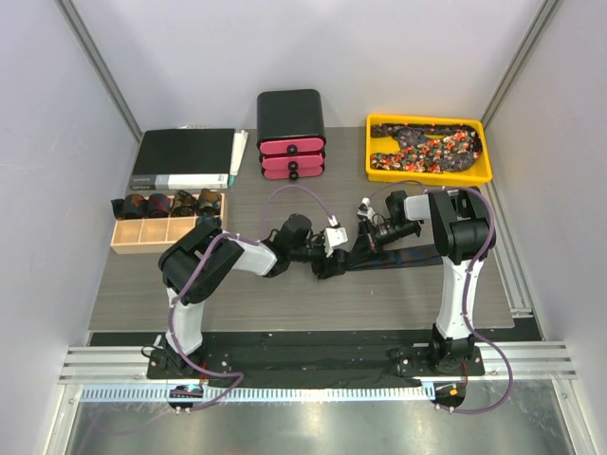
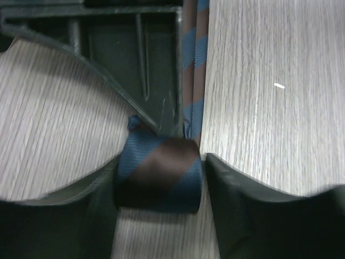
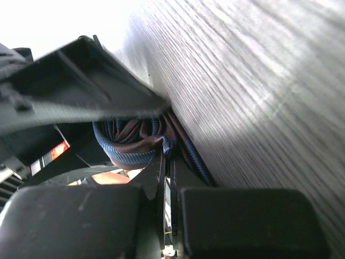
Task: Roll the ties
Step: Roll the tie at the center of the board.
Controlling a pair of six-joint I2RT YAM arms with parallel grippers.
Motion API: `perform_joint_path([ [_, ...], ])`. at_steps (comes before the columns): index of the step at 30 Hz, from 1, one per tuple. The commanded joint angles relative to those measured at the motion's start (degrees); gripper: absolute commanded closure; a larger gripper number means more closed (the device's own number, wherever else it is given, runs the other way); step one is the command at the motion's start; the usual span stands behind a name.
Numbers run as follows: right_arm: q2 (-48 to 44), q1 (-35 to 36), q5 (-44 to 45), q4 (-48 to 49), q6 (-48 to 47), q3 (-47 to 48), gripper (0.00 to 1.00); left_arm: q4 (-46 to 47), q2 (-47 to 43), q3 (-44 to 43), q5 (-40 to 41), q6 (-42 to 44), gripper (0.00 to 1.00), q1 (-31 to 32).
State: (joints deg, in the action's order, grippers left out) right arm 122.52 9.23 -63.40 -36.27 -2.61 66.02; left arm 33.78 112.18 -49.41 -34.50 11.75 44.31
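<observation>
**Half-rolled tie sits loose between your grippers**

At far left, the wooden box (image 1: 161,245) holds rolled ties (image 1: 156,204) in its compartments. Mid-table, your left gripper (image 2: 161,159) stands partly open around the striped tie (image 2: 159,181). The tie's blue-and-brown coil lies on the table (image 2: 269,81), touching one finger while a sliver of wood shows beside the other, so nothing clamps it from this side. Your right gripper (image 3: 166,162) is closed tight, its fingertips pinched into the coil's core from the end. The unrolled tail (image 2: 195,65) runs flat along the table, away from the coil toward the right. At far right, the yellow tray (image 1: 427,177) holds patterned ties (image 1: 427,147) not yet rolled.

The risk, as I judge it, is that the coil depends on that one pinch. If you turn the right wrist with the left jaws this slack, the outer wraps may loosen or telescope sideways. If the tail drags or twists on the table, it could wind on skewed. If you pull the right fingers out before the left closes, the coil will likely spring open.
</observation>
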Motion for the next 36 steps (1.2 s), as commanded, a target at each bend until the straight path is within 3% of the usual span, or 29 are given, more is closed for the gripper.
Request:
perform_joint_path([
  [1, 2.90, 1.14, 9.52, 0.07, -1.87, 0.51, 0.98, -12.58, 1.02, -2.71, 2.42, 6.62, 0.61, 1.74],
  [4, 2.73, 0.52, 8.99, -4.06, -3.71, 3.40, 0.86, -20.66, 0.85, -4.20, 4.78, 8.11, 0.80, 1.83],
  [8, -0.08, -1.75, 8.81, -9.42, -6.43, 9.02, 0.56, -29.99, 1.72, -7.10, 7.85, 9.87, 0.85, 1.83],
  [10, -1.48, -2.46, 9.52, -13.37, -7.58, 10.96, 0.52, -35.87, 2.69, -9.20, 9.36, 10.58, 0.86, 1.92],
  [16, -5.53, -3.61, 14.08, -17.96, -8.38, 8.00, 0.58, -40.46, 4.80, -12.82, 14.64, 9.00, 0.90, 1.92],
  [21, -4.66, -3.61, 19.87, -12.18, -4.87, 2.98, 0.74, -38.36, 3.31, -11.51, 13.76, 6.45, 0.91, 1.48],
  [29, 1.05, -2.03, 25.42, -8.73, -3.45, 6.40, 0.76, -34.48, -3.37, -6.58, 6.64, 12.67, 0.88, 0.33],
  [36, 2.02, -0.53, 27.10, -9.34, -3.19, 7.63, 0.79, -39.82, -3.73, -8.33, 3.65, 18.66, 0.84, 0.07],
])
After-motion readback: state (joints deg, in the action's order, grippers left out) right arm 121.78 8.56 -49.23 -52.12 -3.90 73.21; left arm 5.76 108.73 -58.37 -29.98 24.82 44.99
